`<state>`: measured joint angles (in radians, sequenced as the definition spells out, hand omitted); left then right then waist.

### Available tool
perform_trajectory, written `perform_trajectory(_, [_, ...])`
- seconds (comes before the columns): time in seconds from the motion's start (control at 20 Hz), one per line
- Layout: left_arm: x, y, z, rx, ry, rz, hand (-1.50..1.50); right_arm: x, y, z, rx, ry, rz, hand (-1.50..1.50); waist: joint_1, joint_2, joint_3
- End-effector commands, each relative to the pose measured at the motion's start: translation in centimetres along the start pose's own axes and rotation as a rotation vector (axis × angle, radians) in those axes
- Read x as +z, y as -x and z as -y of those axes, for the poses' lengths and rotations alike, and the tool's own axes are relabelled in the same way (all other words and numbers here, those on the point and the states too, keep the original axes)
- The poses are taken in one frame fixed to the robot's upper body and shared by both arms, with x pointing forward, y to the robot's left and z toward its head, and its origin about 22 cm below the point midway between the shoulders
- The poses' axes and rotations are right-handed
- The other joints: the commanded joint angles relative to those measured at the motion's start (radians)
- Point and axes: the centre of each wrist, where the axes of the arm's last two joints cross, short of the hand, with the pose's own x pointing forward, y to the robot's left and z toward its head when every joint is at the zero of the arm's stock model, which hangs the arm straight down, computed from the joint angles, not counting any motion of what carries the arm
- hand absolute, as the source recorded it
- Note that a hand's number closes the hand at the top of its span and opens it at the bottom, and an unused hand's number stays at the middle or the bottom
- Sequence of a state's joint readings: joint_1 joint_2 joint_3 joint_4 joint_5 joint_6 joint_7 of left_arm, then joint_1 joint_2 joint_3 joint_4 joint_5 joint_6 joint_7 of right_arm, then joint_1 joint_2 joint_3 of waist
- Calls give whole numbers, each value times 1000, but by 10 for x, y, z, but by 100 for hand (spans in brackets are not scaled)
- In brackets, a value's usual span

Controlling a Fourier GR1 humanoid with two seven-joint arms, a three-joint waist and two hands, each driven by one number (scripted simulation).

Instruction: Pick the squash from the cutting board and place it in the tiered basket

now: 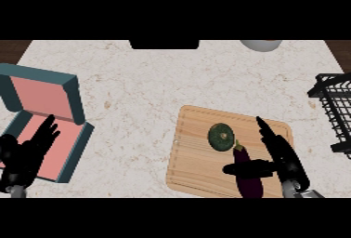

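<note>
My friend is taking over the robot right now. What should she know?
Left hand: open, resting over the teal box at the left.
Right hand: above the cutting board, thumb across the eggplant.
Squash: on the board, next to the eggplant's top.
Tiered basket: at the counter's right edge.
Done: nothing. Left: grasp the squash and place it in the basket.

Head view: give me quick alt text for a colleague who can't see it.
The right hand is on the cutting board, its thumb across a dark purple eggplant; the green squash lies untouched beside it. The black tiered basket is at the right edge. The left hand rests open over a teal-and-pink box.
</note>
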<state>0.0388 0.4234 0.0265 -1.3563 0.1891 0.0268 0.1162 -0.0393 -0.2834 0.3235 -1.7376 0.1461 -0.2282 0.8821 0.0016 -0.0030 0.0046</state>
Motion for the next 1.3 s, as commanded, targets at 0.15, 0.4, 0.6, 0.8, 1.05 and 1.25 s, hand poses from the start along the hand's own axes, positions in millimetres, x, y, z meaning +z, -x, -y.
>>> perform_trajectory(0.15, [7, -8, 2, 6, -6, -22, 0, -6, 5, -11, 2, -3, 16, -150, 0, 2, -4])
perform_trajectory(0.4, [6, 10, 27, 11, -10, -11, 0, -38, 14, -13, -3, 3, 23, -150, 1, 3, -4])
perform_trajectory(0.6, [18, 20, -2, -9, -4, -12, 0, -22, -24, -26, -14, -5, -4, -150, 2, 2, -5])
perform_trajectory(0.8, [1, 2, -16, -3, 2, -23, 0, -39, -5, -35, -6, -29, 12, -150, 1, 3, -5])
perform_trajectory(1.05, [15, -1, 0, -15, -7, -25, 0, -46, -15, -70, -19, -41, 33, -150, 5, 3, -4])
perform_trajectory(1.25, [3, 3, -9, -8, 6, -12, 0, -56, 6, -75, -8, -98, 25, -150, 2, 4, -4])
